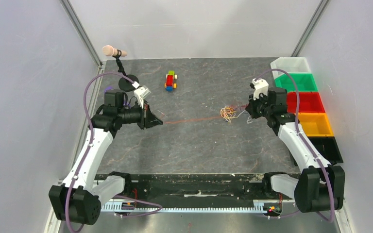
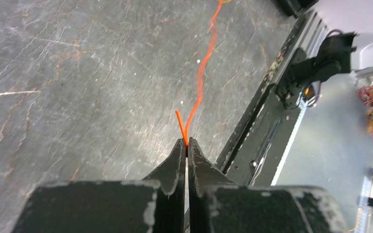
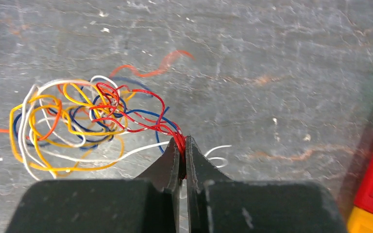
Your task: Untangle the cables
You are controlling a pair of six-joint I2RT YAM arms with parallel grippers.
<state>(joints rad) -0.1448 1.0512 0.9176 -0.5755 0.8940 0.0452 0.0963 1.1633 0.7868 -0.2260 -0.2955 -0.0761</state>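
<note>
Cables (image 1: 228, 113): small bunch of hair-thin looping wires in orange, yellow, red, blue and white, held up above the dark grey stone-look counter (image 1: 199, 150), right of centre, just beside the right arm's tip.
Left pincer (image 2: 187, 141): closed, pinching the end of one orange strand (image 2: 201, 73); the strand is running above the counter toward the bunch.
Right pincer (image 3: 184, 141): closed, clamping red strands (image 3: 148, 104) at the near edge of the bunch.
Handling: looking very light and limp, with springy loops. Thin and smooth, so probably slipping out of a loose grip. Hard pulling is risking a tightened knot or a snapped wire.
Where to hold: a free end or a single-colour loop at the bunch's rim, not the crossed middle. Best with one side anchoring and the other drawing out slowly.
</note>
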